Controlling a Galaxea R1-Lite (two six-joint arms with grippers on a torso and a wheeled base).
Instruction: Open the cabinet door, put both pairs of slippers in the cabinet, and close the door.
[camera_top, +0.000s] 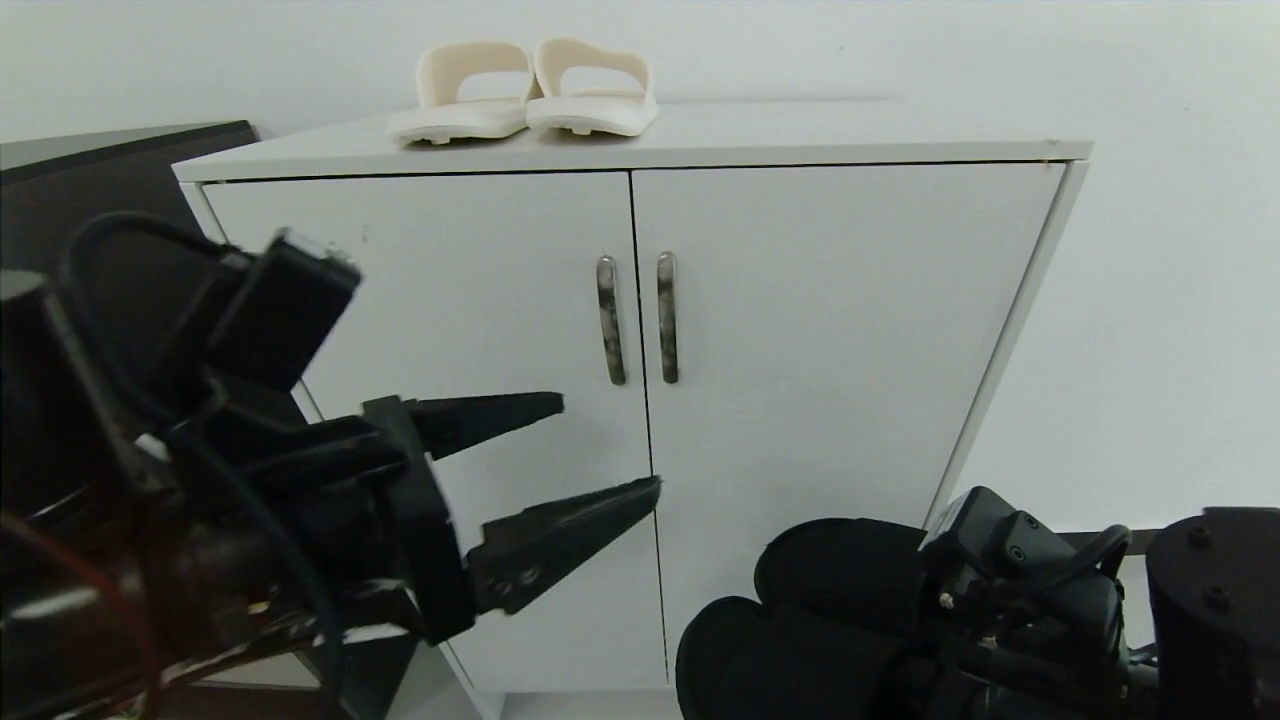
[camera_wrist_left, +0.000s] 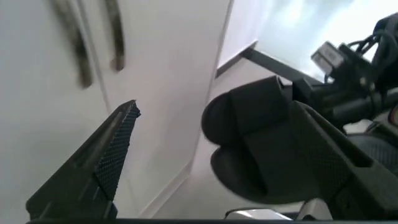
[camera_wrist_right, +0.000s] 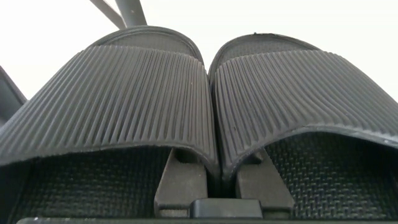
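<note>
The head camera faces forward and slightly down at the front of the white cabinet (camera_top: 800, 400) from moderate range, with the left gripper (camera_top: 610, 443) close in at its lower left and the black slippers (camera_top: 830, 570) at its lower right. The left wrist camera looks along its own finger (camera_wrist_left: 106, 155) toward the cabinet's door handles (camera_wrist_left: 115, 34) at closer range, sharing the cabinet front and the black slippers with the head view. The right wrist camera sits hard against the black slippers' ribbed straps (camera_wrist_right: 124, 99), facing outward along them.

Cabinet (camera_top: 820, 330) shut; cream slippers (camera_top: 525, 95) atop; black pair (camera_top: 810, 620) held?
</note>
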